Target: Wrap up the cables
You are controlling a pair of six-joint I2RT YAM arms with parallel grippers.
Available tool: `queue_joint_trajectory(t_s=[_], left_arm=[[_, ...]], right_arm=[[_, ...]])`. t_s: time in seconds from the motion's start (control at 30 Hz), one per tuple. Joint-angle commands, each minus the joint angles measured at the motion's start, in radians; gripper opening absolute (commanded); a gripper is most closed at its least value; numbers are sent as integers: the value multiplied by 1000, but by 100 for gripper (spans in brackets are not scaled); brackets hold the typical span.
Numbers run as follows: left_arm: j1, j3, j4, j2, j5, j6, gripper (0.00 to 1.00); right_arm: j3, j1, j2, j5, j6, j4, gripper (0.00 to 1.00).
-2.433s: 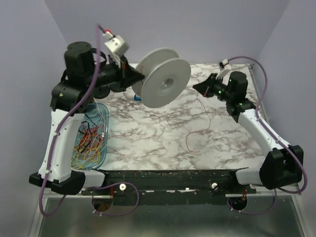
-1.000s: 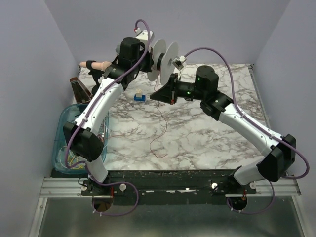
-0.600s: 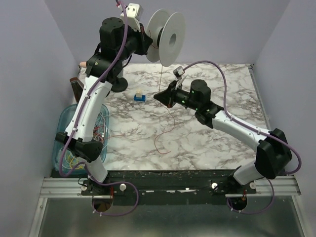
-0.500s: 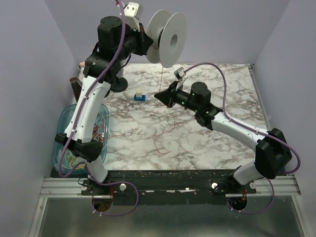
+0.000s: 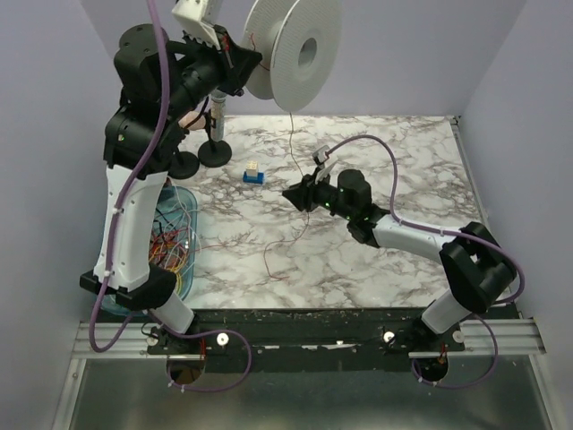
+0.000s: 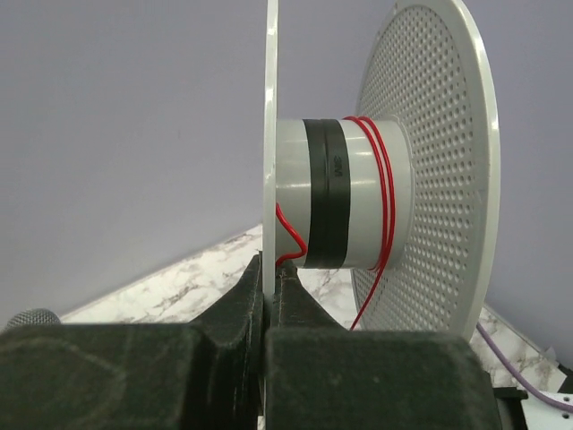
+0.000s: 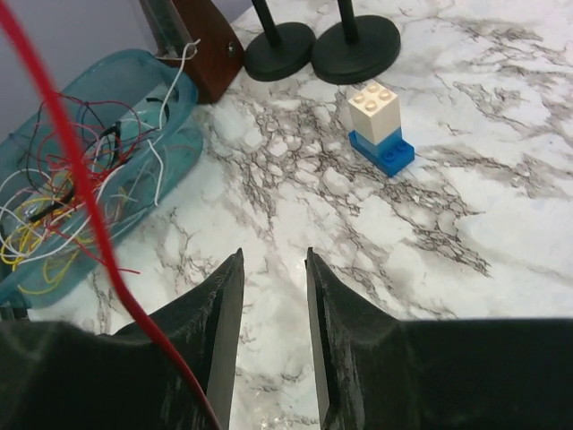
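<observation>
At far left, a teal tray holds tangled cables.

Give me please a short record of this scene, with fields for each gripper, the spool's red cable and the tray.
left gripper: shut on the near flange of the spool, held high
red cable: a few turns on the spool, the rest hangs to the table
right gripper: open, low over the table, the red cable beside it
tray: holds loose cables of several colours
</observation>
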State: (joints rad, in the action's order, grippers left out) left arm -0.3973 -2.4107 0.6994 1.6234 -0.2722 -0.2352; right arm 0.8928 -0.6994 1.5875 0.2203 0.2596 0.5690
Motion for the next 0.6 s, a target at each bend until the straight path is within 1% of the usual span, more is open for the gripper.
queue_joint_trajectory(t_s=[0.0, 0.13, 0.27, 0.33, 0.4, 0.5, 0.57], left_arm=[[3, -77, -21, -63, -33, 28, 0], [3, -128, -2, -66, -28, 43, 0], [5, -183, 15, -63, -28, 45, 0], [6, -206, 22, -62, -33, 40, 0], [6, -215, 29, -62, -47, 34, 0], [6, -206, 38, -71, -64, 27, 0], [6, -206, 40, -74, -67, 27, 0]], right_arm=[[-51, 8, 2, -65, -16, 74, 43], [-98, 18, 3, -58, 0, 72, 45], [-133, 17, 23, -41, 42, 107, 46], [-147, 20, 38, -52, 72, 156, 43], [-172, 32, 52, -47, 116, 242, 41], [-192, 55, 66, -29, 176, 337, 41], [-189, 58, 71, -7, 173, 370, 45]])
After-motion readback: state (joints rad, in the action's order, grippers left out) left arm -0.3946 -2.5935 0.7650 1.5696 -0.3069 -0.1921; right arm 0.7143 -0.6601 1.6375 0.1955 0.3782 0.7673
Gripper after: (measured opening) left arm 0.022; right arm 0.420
